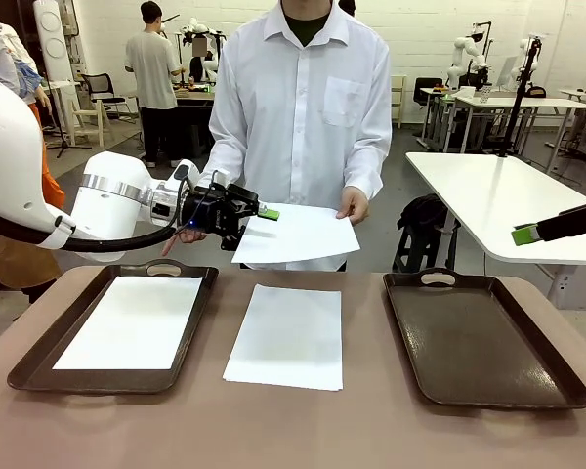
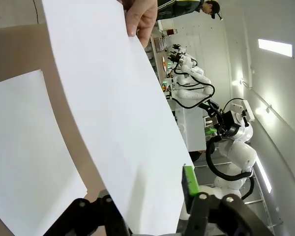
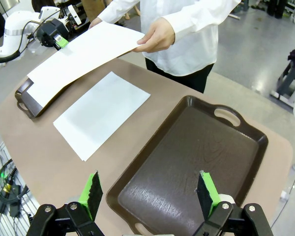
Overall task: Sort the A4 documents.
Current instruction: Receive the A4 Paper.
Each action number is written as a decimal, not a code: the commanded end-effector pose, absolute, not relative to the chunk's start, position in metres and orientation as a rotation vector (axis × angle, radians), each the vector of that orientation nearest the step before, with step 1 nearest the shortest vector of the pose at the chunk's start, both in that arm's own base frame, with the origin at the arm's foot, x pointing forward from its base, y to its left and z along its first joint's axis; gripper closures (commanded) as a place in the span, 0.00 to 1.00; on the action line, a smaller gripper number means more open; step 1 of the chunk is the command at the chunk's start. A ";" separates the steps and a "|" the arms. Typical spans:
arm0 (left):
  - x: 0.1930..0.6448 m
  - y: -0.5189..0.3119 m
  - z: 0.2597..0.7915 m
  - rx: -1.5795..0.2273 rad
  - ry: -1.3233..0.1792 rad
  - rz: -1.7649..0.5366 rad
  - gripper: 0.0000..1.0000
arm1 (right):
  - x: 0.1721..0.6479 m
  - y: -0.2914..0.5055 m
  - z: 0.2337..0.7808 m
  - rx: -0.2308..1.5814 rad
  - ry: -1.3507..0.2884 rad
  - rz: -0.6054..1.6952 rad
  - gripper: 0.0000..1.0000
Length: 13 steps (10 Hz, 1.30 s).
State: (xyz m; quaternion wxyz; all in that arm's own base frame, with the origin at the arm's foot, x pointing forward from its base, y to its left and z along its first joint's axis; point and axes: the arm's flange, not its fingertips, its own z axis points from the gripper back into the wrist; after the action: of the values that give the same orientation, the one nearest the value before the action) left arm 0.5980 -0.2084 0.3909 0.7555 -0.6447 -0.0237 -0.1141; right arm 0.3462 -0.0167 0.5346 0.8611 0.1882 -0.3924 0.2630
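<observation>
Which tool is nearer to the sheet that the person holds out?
Left. The left tool is at the edge of the held sheet, jaws on either side of it; the right tool hangs far off, by the empty tray.

The left arm is glossy white rounded shells with a polished silver ring at the wrist and a black cable slung beneath. The left gripper is black, angular, tipped with bright green pads (a small blue light glows at its base); the right gripper matches. The person's white long-sleeved button shirt has a chest pocket.
</observation>
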 end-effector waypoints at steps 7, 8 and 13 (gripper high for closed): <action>0.594 -0.201 0.393 -1.395 -0.154 -0.231 1.00 | 0.348 -0.017 0.532 0.413 -0.823 0.552 0.00; 0.595 -0.199 0.393 -1.395 -0.158 -0.227 1.00 | 0.348 -0.017 0.532 0.413 -0.823 0.552 0.00; 0.603 -0.196 0.394 -1.380 -0.123 -0.227 1.00 | 0.348 -0.017 0.532 0.413 -0.823 0.552 0.00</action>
State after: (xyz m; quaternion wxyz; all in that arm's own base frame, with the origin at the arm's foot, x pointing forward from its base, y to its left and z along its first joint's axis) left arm 0.6000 -0.1892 0.3977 0.7655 -0.6326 -0.0611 -0.1004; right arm 0.3462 -0.0167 0.5346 0.8611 0.1881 -0.3924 0.2631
